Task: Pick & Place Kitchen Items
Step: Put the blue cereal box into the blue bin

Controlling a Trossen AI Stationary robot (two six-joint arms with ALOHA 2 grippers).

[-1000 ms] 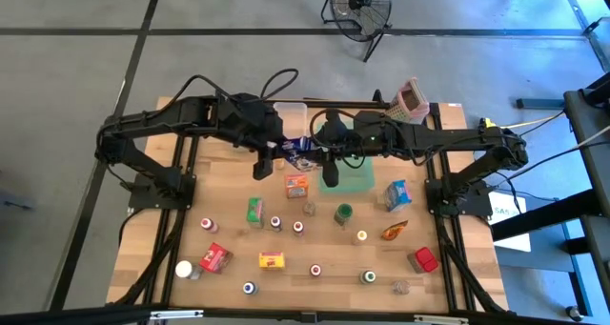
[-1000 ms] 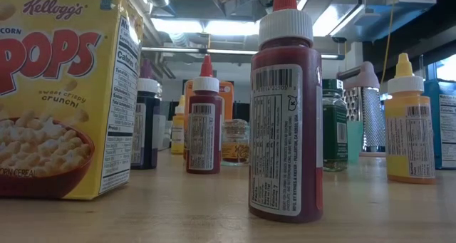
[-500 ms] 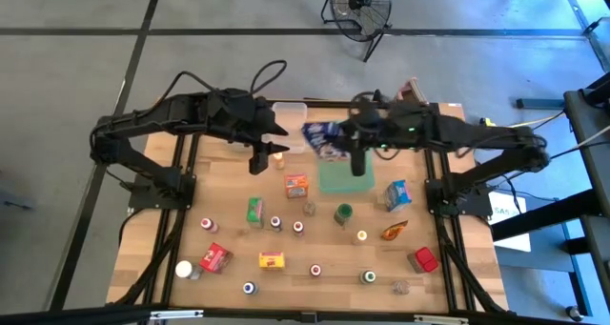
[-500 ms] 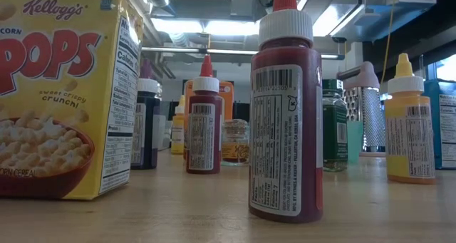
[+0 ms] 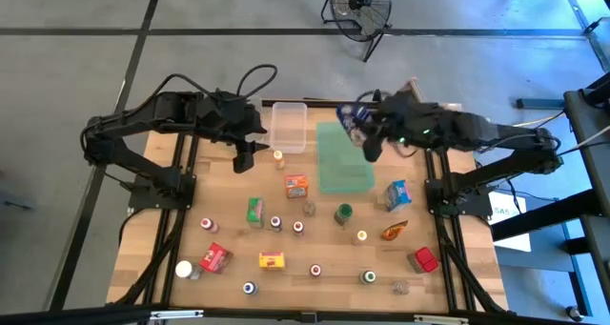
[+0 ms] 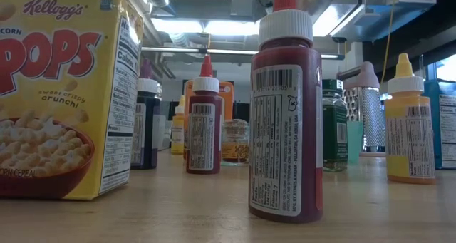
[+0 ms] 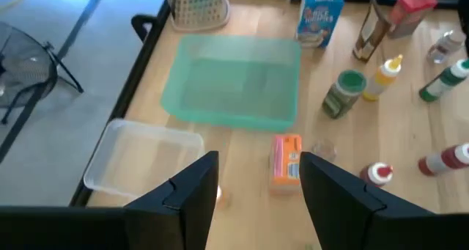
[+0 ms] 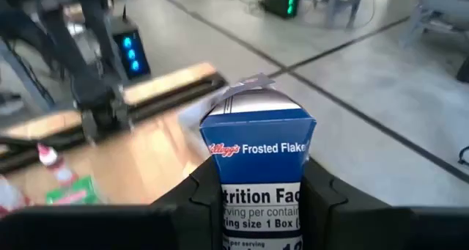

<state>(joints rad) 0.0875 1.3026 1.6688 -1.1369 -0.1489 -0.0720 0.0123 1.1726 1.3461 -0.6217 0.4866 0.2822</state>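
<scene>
Right tool [image 8: 258, 199] gripping blue cereal carton [image 8: 258, 158], left tool [image 7: 253, 188] apparently empty

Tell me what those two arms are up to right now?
Right gripper shut on blue Frosted Flakes carton, carried above the green tray. Left gripper open, empty, over table beside the clear bin. Nothing blocking.

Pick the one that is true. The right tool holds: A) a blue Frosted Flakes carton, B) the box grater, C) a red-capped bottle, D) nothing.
A: the right wrist view shows the blue Frosted Flakes carton clamped between the fingers of the right tool, lifted above the table's far edge.
</scene>
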